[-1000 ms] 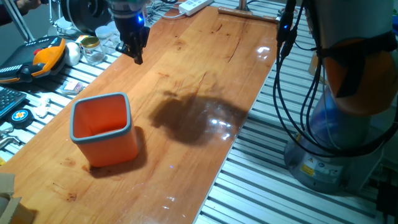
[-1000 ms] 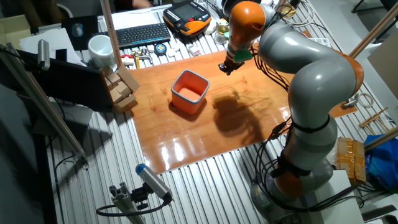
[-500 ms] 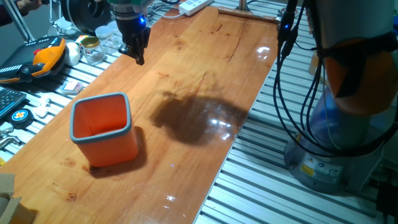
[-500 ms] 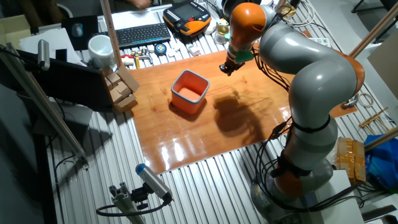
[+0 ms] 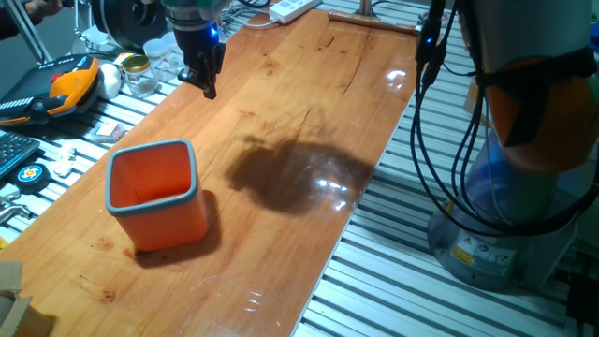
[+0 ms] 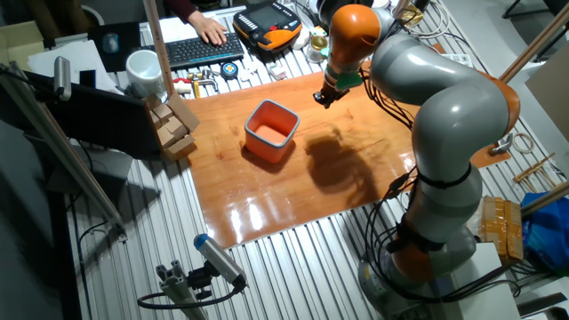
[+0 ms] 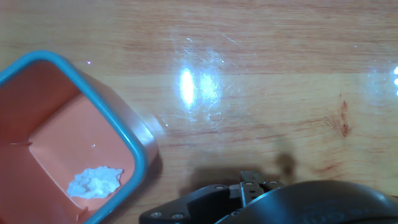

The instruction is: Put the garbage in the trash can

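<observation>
The garbage (image 7: pixel 94 182) is seen lying on the floor of the trash can (image 5: pixel 155 194) — the deposit is judged done, only retreat left. The end effector (image 5: pixel 207 82) hangs above the desk (image 5: pixel 309 103), far of the can; nothing is held, and it is fully shut. Glass jars (image 5: pixel 140 75) and an orange-and-black tool (image 5: pixel 65 86) stand off the left edge — nothing obstructs.

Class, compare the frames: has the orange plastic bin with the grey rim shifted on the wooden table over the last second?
No. The orange plastic bin keeps its place against the dark shadow patch on the wooden table.
</observation>
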Controlling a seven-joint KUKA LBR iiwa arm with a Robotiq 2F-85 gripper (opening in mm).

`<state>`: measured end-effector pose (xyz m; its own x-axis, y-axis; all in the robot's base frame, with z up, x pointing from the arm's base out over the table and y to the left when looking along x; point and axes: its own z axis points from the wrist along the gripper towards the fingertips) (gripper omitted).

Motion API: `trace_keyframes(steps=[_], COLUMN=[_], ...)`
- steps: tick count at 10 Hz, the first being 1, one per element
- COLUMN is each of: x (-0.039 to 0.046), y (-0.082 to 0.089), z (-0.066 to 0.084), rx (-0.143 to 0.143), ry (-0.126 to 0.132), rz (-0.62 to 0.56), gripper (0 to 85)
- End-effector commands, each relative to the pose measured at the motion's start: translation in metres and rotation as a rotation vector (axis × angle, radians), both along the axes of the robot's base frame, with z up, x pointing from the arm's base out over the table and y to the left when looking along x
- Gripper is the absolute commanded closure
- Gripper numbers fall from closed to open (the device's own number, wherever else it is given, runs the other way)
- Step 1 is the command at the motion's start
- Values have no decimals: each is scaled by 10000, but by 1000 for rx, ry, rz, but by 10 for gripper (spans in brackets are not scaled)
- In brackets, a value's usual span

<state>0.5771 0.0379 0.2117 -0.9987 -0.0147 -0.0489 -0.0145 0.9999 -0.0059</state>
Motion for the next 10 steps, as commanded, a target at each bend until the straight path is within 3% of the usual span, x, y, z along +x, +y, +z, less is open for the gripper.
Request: trace_keyframes(steps=[1, 10], x=[6, 48], y=[5, 27], z=[1, -14], rx=[2, 9], ry=[3, 6], rz=[0, -11], gripper=[850, 850])
